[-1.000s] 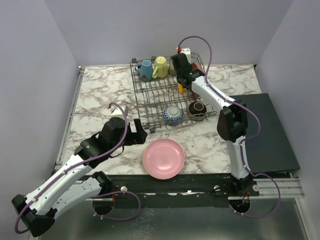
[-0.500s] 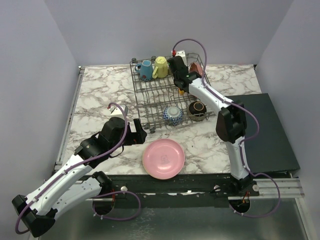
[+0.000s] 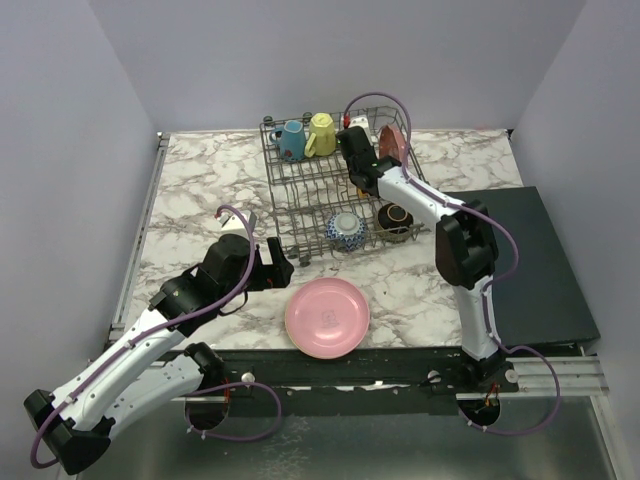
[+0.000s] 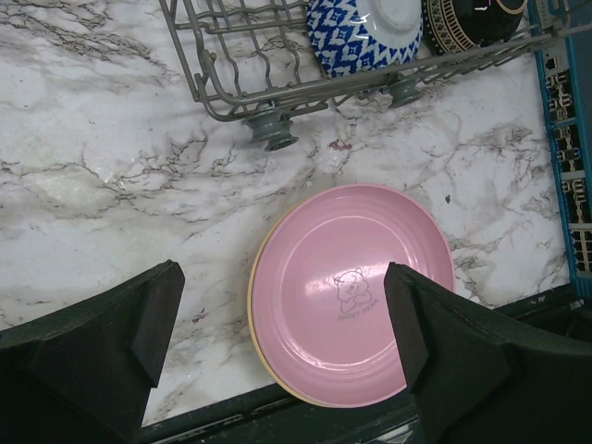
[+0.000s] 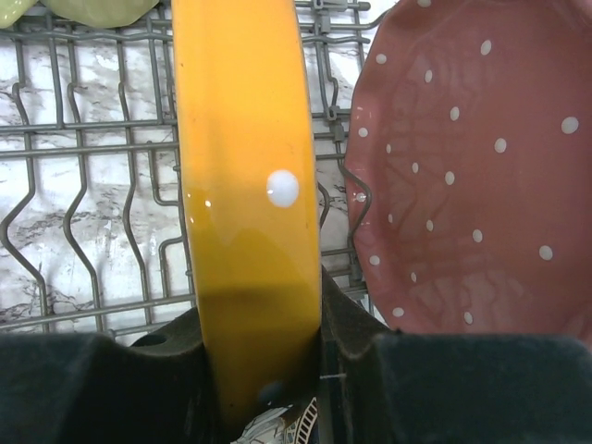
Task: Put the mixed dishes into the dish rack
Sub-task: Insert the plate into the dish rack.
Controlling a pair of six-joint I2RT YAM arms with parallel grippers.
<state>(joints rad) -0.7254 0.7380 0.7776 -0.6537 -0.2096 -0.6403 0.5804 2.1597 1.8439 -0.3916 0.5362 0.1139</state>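
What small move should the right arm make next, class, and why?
Probably lower the orange-yellow plate straight down between the tines of the dish rack. The right tool grips it on edge, upright, beside the dotted dark red plate standing in the rack. It seems not yet seated, so releasing now might let it tip.

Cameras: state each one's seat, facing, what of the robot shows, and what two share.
Top: above and behind the bases, looking down over the table and rack; the left arm and right arm show.
Left wrist: on the left arm, facing down at the pink plate and the rack's near edge; open left jaws frame the bottom.
Right wrist: over the rack, facing down; right jaws grip an orange plate on edge beside a red dotted plate.
Shared: top and left wrist both show the pink plate.
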